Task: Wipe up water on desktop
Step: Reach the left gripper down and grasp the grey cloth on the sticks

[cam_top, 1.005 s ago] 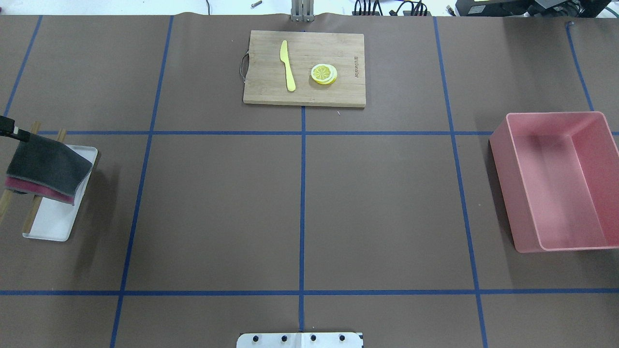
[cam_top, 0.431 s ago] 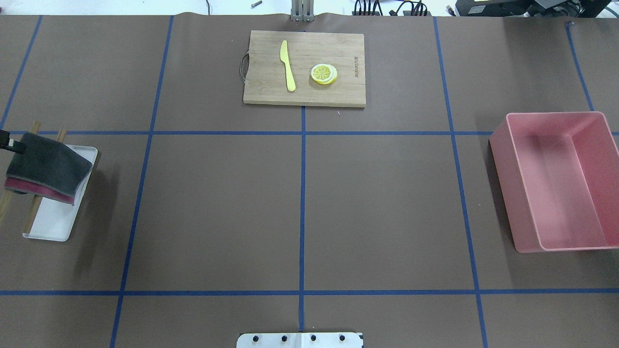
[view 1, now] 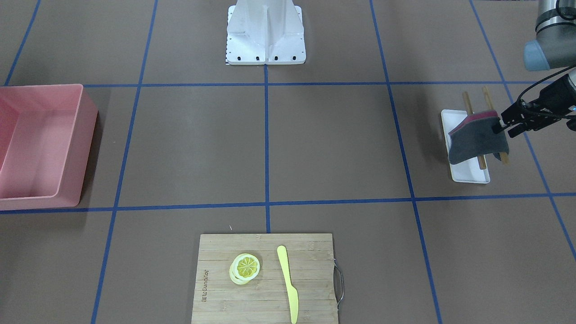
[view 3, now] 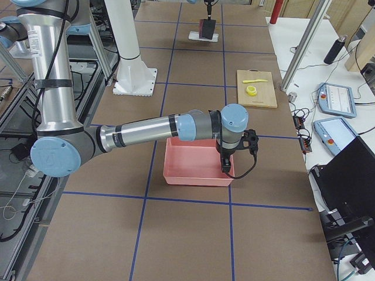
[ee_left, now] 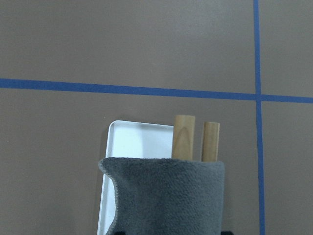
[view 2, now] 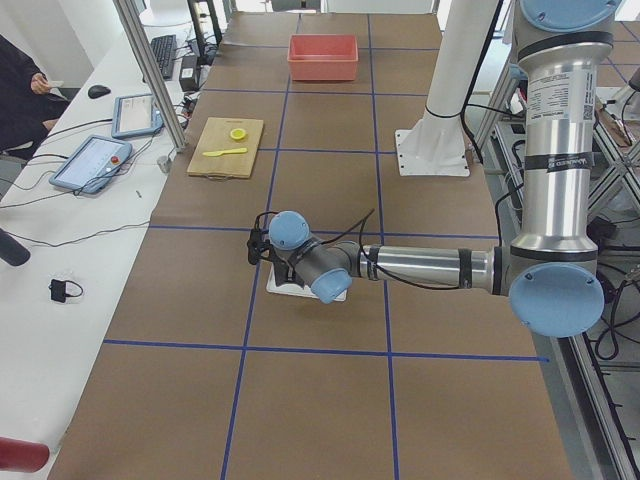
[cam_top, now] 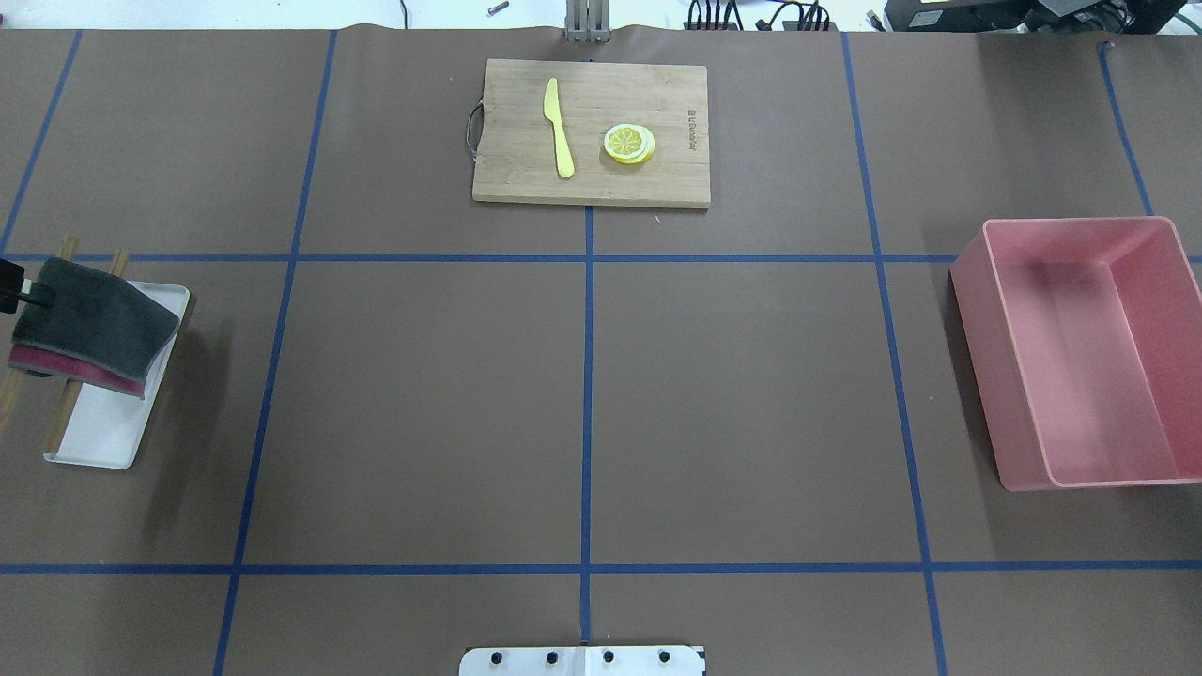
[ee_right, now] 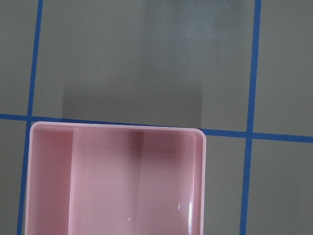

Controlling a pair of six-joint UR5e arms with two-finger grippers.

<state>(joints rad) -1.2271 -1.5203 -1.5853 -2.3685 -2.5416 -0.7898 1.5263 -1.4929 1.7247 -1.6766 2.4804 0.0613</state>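
With one edge in left gripper, jaws still fairly wide, closing on it: grey cloth, red-backed, hanging tilted over white tray and two wooden sticks, right edge of front-facing frame; contact with sticks not determinable. Desktop: brown, blue-taped, visible in every frame; no water discernible anywhere on it. Right gripper: above pink bin, outside overhead frame; jaw state impossible to tell. Also present, top centre of overhead frame: bamboo cutting board bearing yellow knife and lemon slices. Step judged in hand: cloth pickup, wiping not yet begun. Next move, by judgement: carry cloth inward, lower flat onto wet patch once located, press and sweep.
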